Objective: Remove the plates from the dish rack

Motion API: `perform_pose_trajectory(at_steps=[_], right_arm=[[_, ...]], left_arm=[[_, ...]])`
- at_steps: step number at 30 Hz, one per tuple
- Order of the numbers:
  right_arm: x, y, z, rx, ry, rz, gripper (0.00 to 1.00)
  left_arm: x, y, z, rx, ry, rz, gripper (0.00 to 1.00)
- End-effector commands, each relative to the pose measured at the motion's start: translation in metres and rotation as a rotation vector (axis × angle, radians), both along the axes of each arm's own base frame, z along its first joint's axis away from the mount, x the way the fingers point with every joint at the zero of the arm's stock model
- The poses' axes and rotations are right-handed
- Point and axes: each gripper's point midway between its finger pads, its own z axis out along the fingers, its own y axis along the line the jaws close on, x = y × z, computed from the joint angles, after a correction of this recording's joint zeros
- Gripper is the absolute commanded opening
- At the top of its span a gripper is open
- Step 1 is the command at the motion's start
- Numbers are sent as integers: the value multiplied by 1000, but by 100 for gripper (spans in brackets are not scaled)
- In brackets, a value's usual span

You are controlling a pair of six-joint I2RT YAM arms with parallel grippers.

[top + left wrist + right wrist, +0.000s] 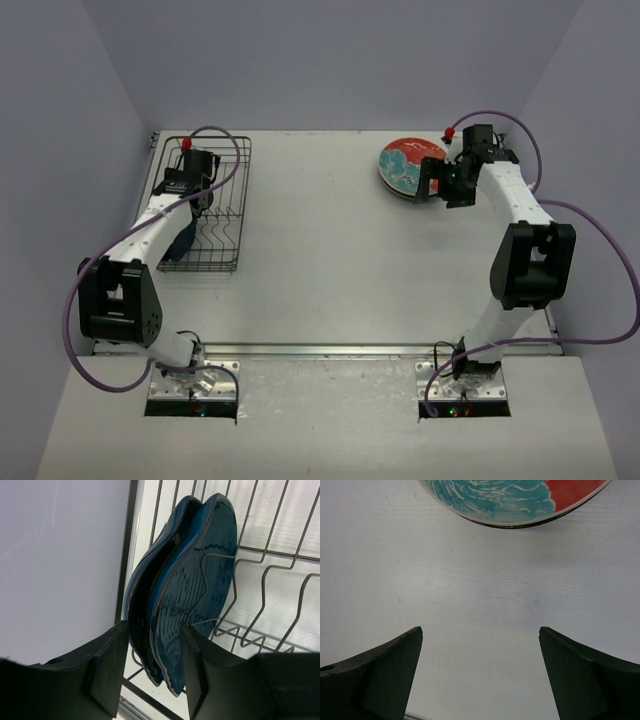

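Left end effector (155, 630) straddling the lower edges of two blue plates (190, 580) standing upright, side by side, at the near left of the dish rack (228, 215). Right end effector (480, 630) wide open, holding nothing, above the tabletop (470, 580) just beside stacked red and teal plates (520, 500)

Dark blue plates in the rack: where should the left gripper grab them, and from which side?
Take the exposed top rim, coming down at a slant from above. The dark blue plates stand on edge in the dish rack, leaning together among its prongs, so only that rim is free. The left gripper straddles both; probably lift them as a pair.
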Motion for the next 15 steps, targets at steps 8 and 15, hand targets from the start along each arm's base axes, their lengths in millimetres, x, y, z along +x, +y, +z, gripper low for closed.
perform_pose_trajectory(at_steps=[8, 15], right_arm=[[11, 7, 24, 33, -89, 7, 99], [10, 8, 21, 36, -85, 10, 99]], left_arm=[[16, 11, -4, 86, -29, 20, 36], [15, 9, -18, 130, 7, 13, 33]])
